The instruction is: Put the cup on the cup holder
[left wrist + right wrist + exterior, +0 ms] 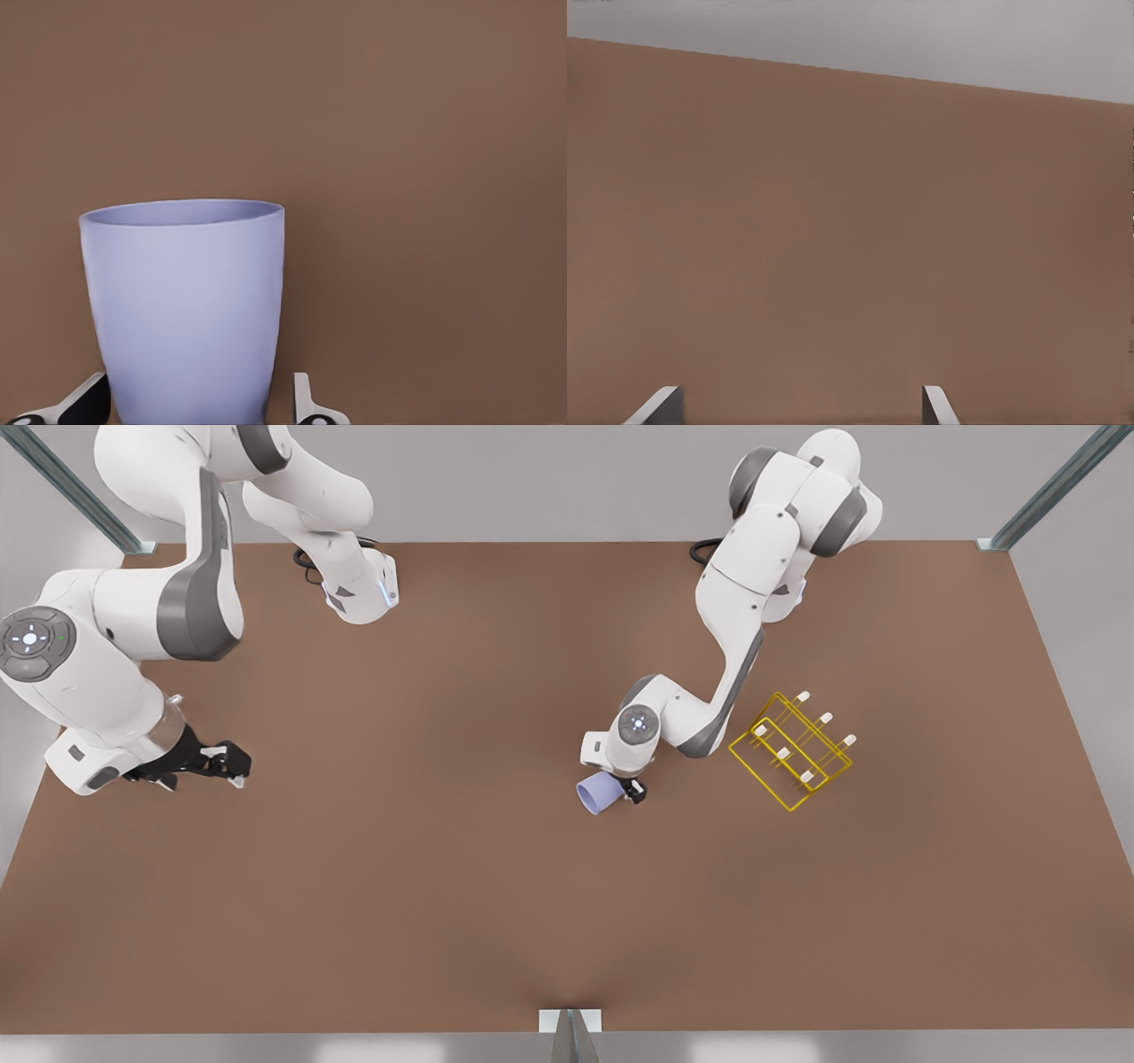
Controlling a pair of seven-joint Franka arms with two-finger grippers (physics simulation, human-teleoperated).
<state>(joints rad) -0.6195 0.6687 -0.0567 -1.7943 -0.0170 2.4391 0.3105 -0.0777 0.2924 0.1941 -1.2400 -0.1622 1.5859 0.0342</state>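
Note:
The lavender-blue cup (pixel 598 793) hangs tilted just above the table near the middle, its mouth toward the front view's lower left. My left gripper (pixel 622 789) is shut on its base. In the left wrist view the cup (pixel 186 310) stands large between the two fingertips (pixel 306 403). The yellow wire cup holder (pixel 791 750) with white-tipped pegs stands on the table a short way toward the front view's right of the cup. My right gripper (pixel 236 766) waits open at the front view's far left, holding nothing, with its fingertips (pixel 660 405) over bare table.
The brown table (pixel 443 886) runs wide between the two arms. Metal frame posts (pixel 569 1036) stand at the front edge and the back corners. Both arm bases (pixel 359 589) sit along the back edge.

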